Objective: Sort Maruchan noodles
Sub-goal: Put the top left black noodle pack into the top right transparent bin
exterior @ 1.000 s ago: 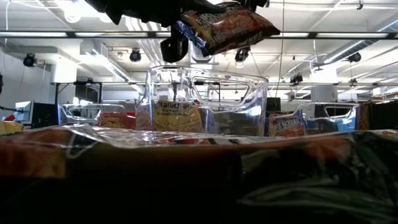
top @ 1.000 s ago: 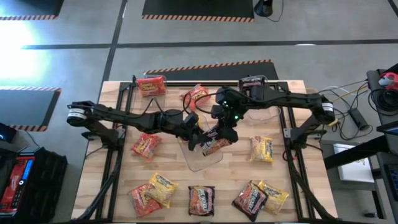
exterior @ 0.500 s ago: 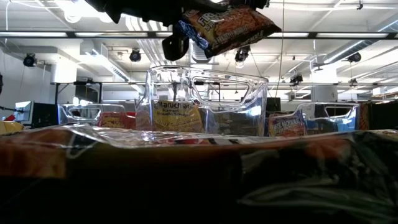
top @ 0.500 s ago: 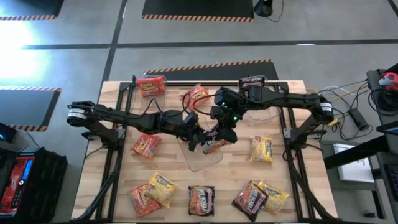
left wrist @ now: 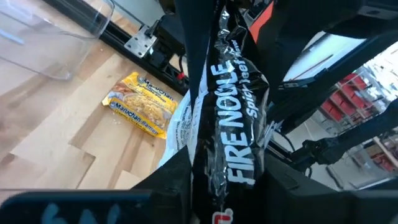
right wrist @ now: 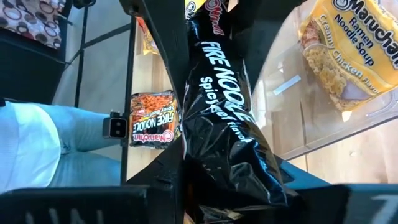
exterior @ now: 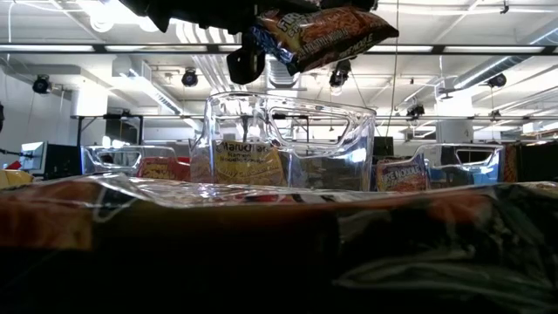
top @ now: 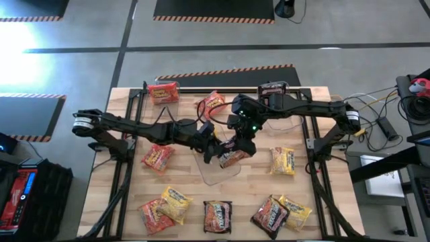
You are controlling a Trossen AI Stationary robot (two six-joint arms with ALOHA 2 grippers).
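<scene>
A dark "Fire Noodle" packet [top: 232,158] is held up in the air between both grippers over the middle of the table. In the low view the dark packet [exterior: 324,37] hangs clear above a clear bin [exterior: 288,144] with a yellow Maruchan packet [exterior: 248,162] inside. My left gripper [top: 213,150] reaches in from the table's left and my right gripper [top: 242,144] from the right; both are shut on the dark packet. Other red, yellow and dark packets lie flat on the table. My left gripper pinches one end of the dark packet [left wrist: 219,177] between its two fingers, which lie along the packet's length. The packet stretches away from it toward the other gripper, lifted clear of the table. My right gripper pinches the opposite end of the dark packet [right wrist: 231,186] between its two fingers. The crinkled wrapper is bunched at the hold. The packet runs straight out toward the left gripper, clear of the bin below.
Red packets [top: 163,92] [top: 213,102] lie near the far edge and another [top: 157,157] at the left. A yellow packet [top: 283,161] lies at the right. Several more, such as a dark one [top: 217,215], line the near edge. Clear bin [top: 219,172] sits below the grippers.
The dark packet has tipped: its free-looking end in the low view has risen a little, so it lies nearer to level above the bin. Both grippers have kept their hold and stayed almost in place.
</scene>
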